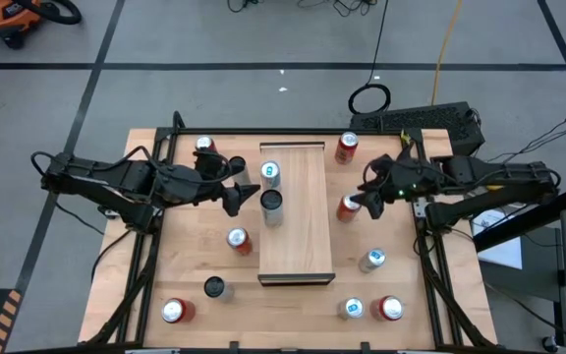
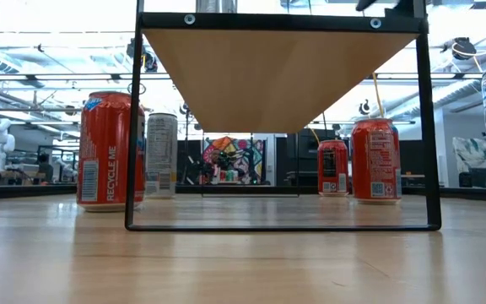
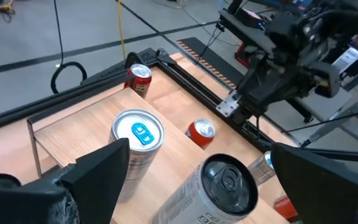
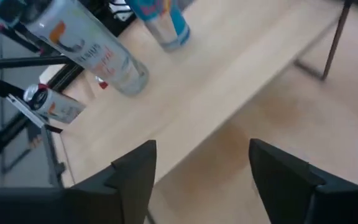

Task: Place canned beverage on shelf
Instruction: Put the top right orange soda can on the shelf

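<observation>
Pale-wood shelf (image 1: 298,211), two cylindrical metal cans (image 1: 271,191) upright.

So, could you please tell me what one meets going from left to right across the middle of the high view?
Left gripper, open → two cans standing on the shelf, a blue-topped can and a dark-topped can → red can on the table → right gripper, open.

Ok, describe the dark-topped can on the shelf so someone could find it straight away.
Start at the long pale-wood shelf in the middle of the table. Two cans stand at its left edge; take the black-topped can, just below the blue-and-white-topped can. Its dark lid and taller silver body set it apart.
</observation>
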